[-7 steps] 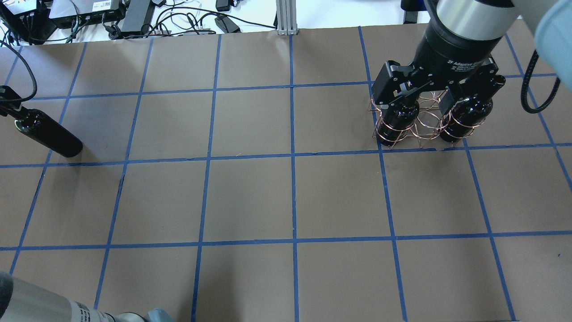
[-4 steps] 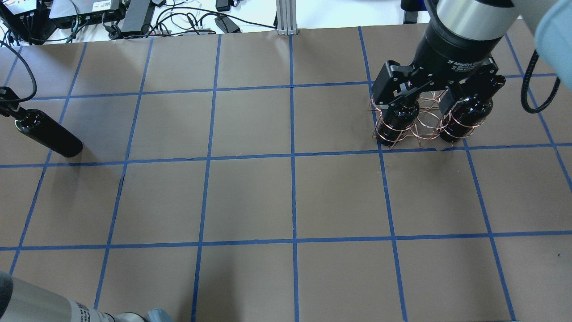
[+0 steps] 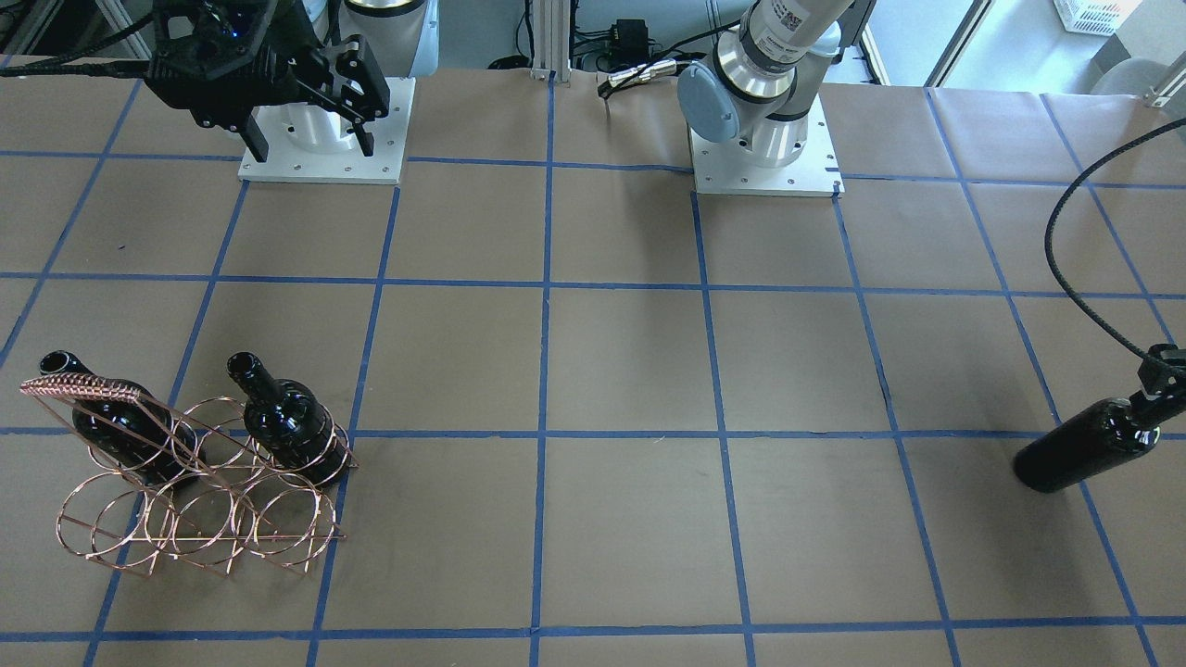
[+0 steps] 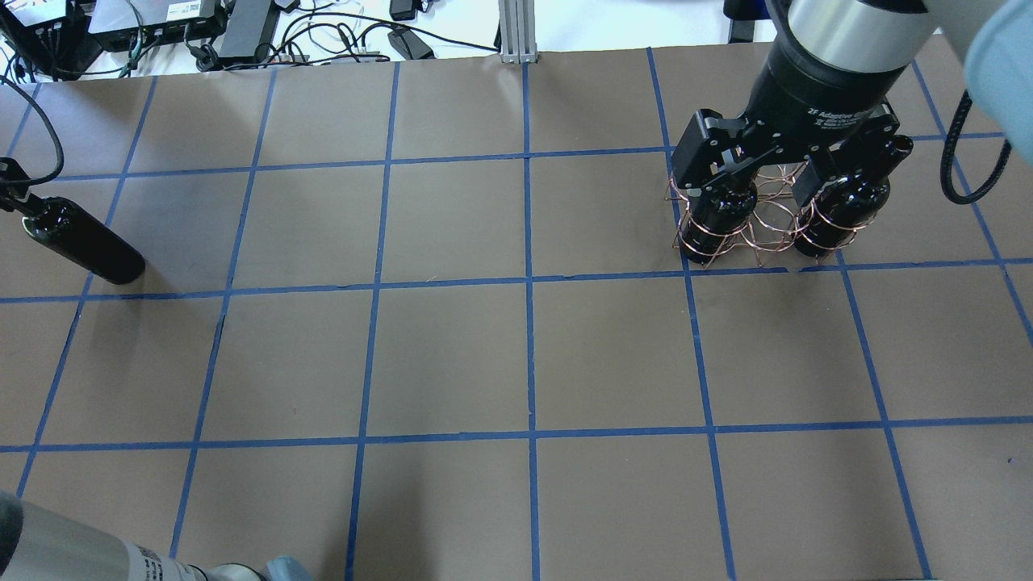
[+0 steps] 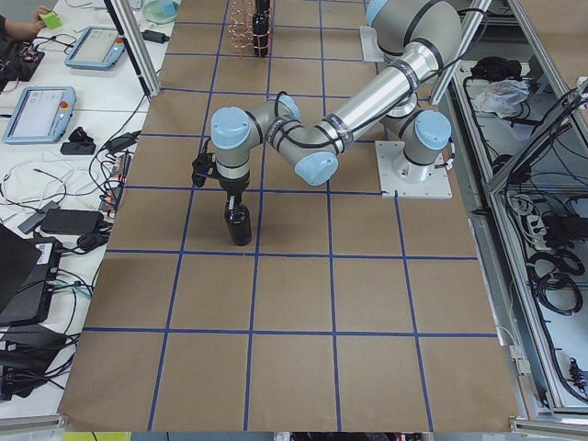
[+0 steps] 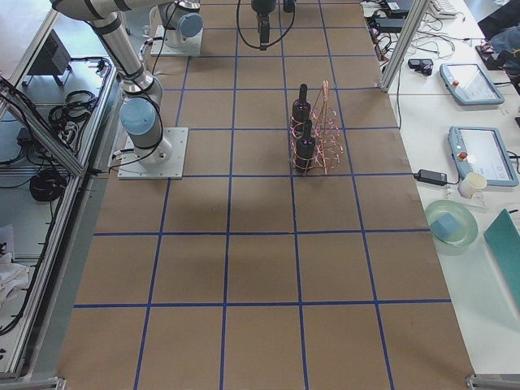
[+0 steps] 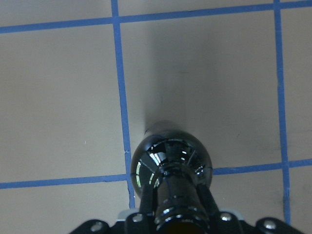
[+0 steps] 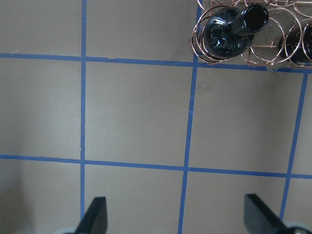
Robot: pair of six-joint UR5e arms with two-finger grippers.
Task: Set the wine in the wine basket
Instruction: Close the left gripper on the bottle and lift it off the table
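Shows a brown gridded surface (image 4: 452, 355), the copper wire wine basket (image 3: 190, 484) at the robot's right end, well apart from the wine (image 3: 1079, 454) at the far left. Grips that bottle by the neck alone in the left end effector (image 7: 175, 219); right end effector (image 8: 175, 214) spread wide, empty, raised. Likely risks: glossy glass slipping on the long carry; base catching a thin hoop and tipping the light rack; knocking the two seated bottles (image 3: 287, 426); brushing the right arm.
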